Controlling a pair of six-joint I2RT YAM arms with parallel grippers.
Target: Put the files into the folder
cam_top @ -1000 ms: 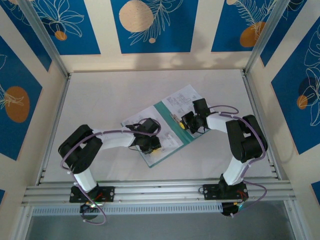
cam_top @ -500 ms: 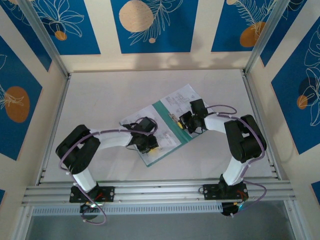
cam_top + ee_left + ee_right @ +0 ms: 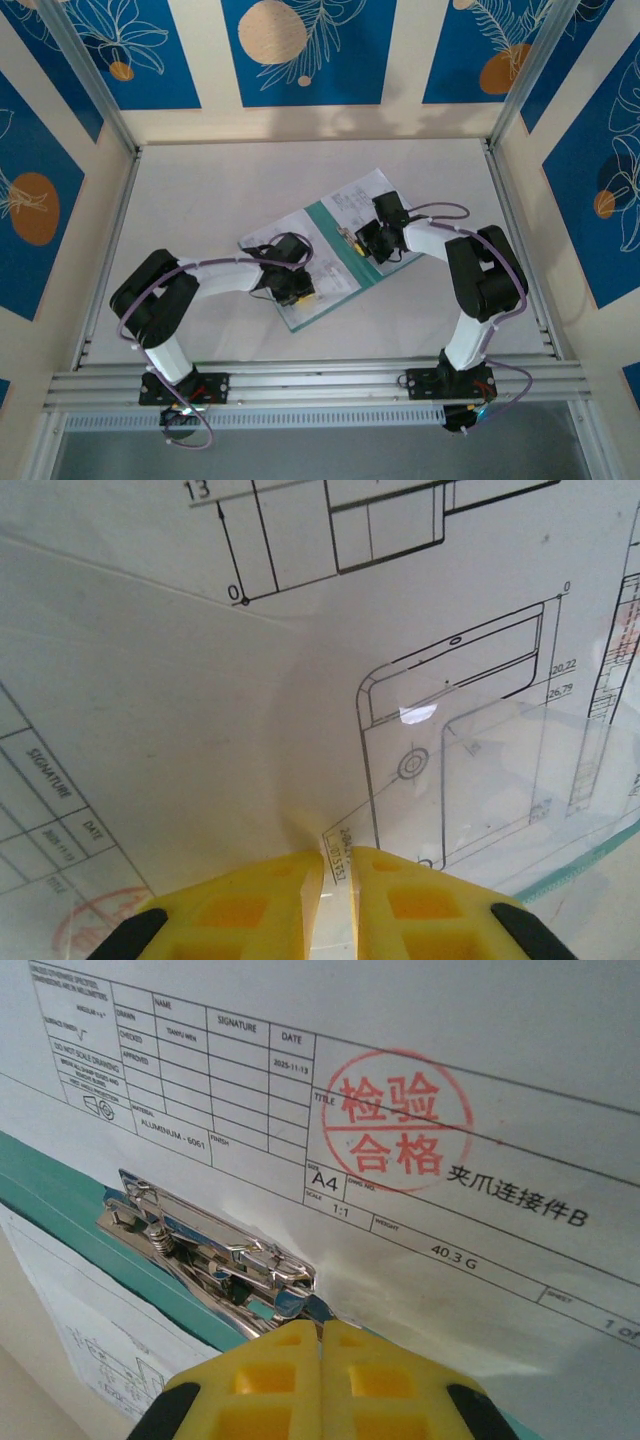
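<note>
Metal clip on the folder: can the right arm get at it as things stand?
Probably yes. In the right wrist view the metal clip on the folder sits just ahead of the shut right gripper, with nothing between them; the jaws would need opening first.

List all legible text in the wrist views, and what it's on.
On the white printed paper sheet, right wrist view:
"SIGNATURE"
"DATE"
"2025-11-13"
"ALUMINIUM - 6061"
"A4"
"1:1"
"40.3 G"
"夹爪连接件B"
Its red round stamp: "检验合格"
On the white line-drawing paper, left wrist view:
"13"
"0"
"20,22"
"26,79"
"SIGNATURE"
"DATE"
Other fine print, and everything in the top view: too small to read.
</note>
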